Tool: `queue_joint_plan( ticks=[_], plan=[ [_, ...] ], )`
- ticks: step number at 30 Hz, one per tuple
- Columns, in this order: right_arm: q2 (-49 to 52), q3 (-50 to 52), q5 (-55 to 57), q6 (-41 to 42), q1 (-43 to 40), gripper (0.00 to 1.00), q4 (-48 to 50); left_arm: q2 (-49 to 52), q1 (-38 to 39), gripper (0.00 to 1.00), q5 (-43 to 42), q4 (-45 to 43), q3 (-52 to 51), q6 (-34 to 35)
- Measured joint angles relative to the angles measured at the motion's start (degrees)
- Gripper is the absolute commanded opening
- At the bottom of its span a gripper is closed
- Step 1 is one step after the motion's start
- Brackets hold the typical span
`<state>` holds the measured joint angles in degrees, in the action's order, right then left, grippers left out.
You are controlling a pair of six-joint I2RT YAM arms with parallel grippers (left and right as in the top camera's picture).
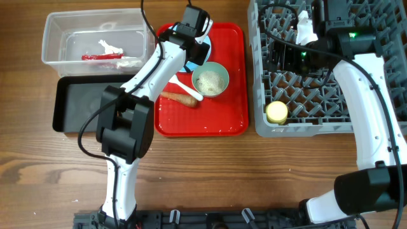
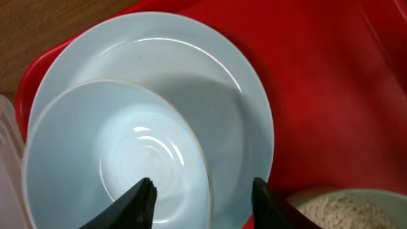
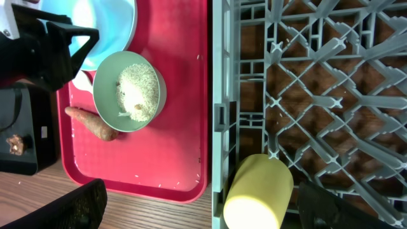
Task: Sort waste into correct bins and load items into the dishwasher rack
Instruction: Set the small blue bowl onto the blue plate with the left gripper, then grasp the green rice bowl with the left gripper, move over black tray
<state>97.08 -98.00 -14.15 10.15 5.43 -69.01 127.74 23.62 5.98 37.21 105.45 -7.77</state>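
Observation:
My left gripper [image 1: 196, 54] is open at the back of the red tray. In the left wrist view its fingers [image 2: 203, 187] straddle the near rim of the pale blue bowl [image 2: 127, 152], which sits on the pale blue plate [image 2: 216, 76]. The mint-green bowl [image 1: 210, 79] holds rice. The white spoon [image 1: 187, 89] and the orange carrot piece [image 1: 179, 97] lie beside it. My right gripper [image 1: 284, 58] is wide open and empty above the grey dishwasher rack [image 1: 261, 76]. The yellow cup [image 1: 276, 112] stands in the rack's front left corner [image 3: 257, 191].
The clear tub [image 1: 57, 38] at the back left holds the red wrapper [image 1: 102, 57] and white scraps [image 1: 111, 46]. The black tray [image 1: 70, 105] in front of it holds a small brown lump [image 3: 14, 143]. The red tray [image 1: 229, 121] has stray rice grains.

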Motion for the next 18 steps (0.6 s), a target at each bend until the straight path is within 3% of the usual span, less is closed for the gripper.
queue_joint_plan(
  ticks=[4,9,18],
  plan=[
    [0.0,0.0,0.0,0.0,0.0,1.0,0.1,-2.5,0.3,0.59,-0.5,5.0,0.0,0.4],
    [0.0,0.0,0.0,-0.1,0.0,0.99,1.7,-8.1,2.7,0.62,-8.7,12.1,0.0,-1.4],
    [0.0,0.0,0.1,-0.2,-2.9,0.99,1.7,-6.8,11.6,0.61,-14.6,14.7,0.0,-2.7]
  ],
)
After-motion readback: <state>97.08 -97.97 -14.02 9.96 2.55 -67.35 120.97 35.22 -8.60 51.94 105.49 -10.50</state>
